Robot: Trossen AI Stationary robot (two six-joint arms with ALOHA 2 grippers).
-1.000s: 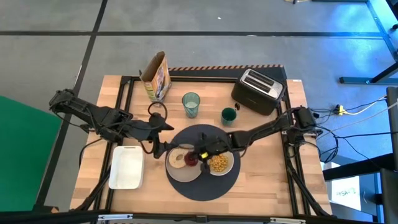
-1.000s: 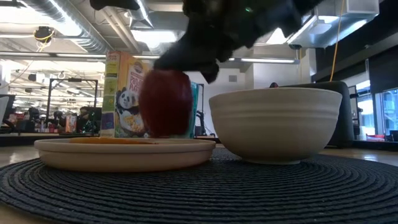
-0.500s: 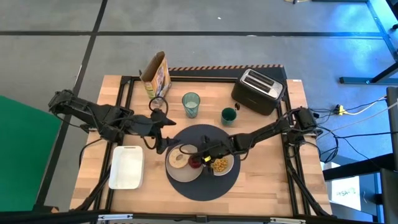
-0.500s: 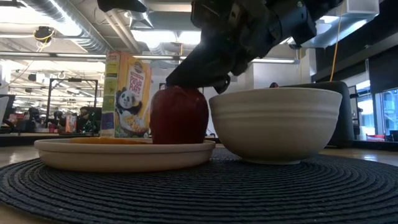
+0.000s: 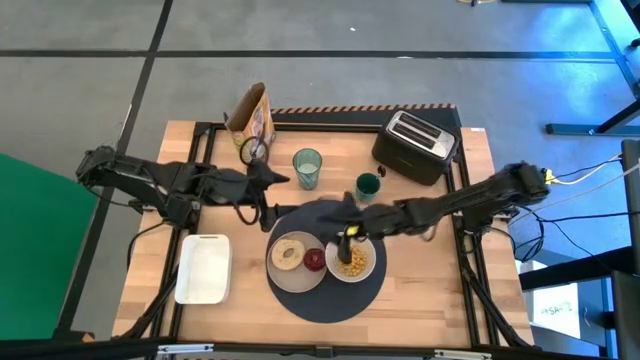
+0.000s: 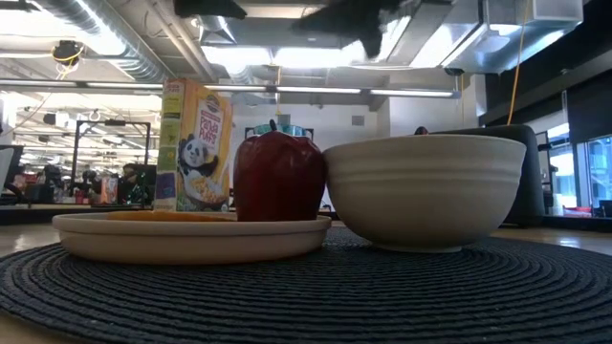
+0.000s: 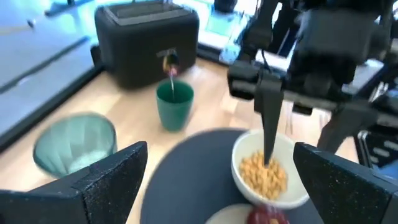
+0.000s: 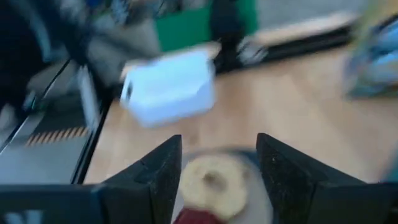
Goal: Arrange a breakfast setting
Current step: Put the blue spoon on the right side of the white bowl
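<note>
A round dark-grey mat (image 5: 325, 290) carries a beige plate (image 5: 283, 277) and a white bowl (image 5: 352, 262) of cereal. A bagel (image 5: 288, 252) and a red apple (image 5: 315, 260) rest on the plate; the apple (image 6: 277, 177) stands upright. My right gripper (image 5: 344, 232) hangs open above the bowl's far rim, its fingers (image 8: 163, 171) around nothing. My left gripper (image 5: 270, 196) is open at the mat's far left edge, also with nothing in it. A pale-green tumbler (image 5: 307, 168) and a small dark-green cup (image 5: 367, 185) stand on the table beyond the mat.
A black toaster (image 5: 415, 146) sits at the far right and a cereal box (image 5: 252, 120) stands at the far left. A white tray (image 5: 203, 268) lies left of the mat. Bare wood shows along the table's near edge.
My right gripper has set the apple down on the plate, opened and let go, then risen and drawn back toward the far right, over the bowl. The apple now stands upright on the plate. My left gripper has gone a little toward the far edge.
</note>
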